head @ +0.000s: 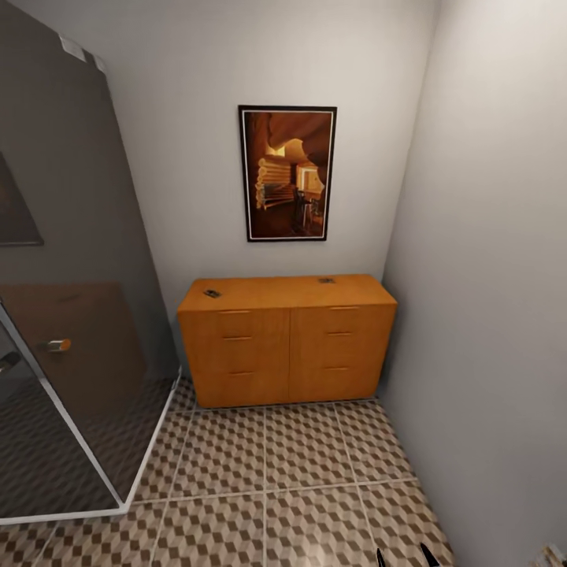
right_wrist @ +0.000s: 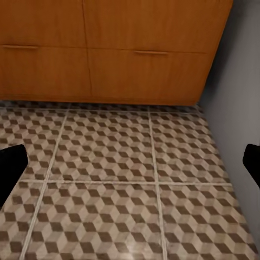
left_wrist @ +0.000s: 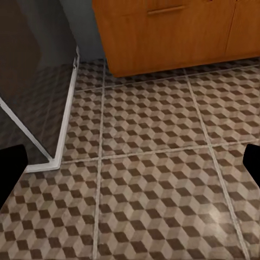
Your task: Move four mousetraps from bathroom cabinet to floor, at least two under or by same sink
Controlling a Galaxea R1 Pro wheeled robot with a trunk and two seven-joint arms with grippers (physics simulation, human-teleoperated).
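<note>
Soft, even, dim light; slightly blurred renders.

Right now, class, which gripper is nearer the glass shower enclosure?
Left. The left gripper hovers close by the shower enclosure frame; the right gripper faces the cabinet beside the grey wall.

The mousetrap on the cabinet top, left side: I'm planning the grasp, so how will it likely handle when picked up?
The mousetrap lies flat and low on the cabinet, so it probably won't roll or tip. It looks small, so probably light, and a push may slide it across the smooth wooden top. Its low profile probably leaves little edge to grip.
</note>
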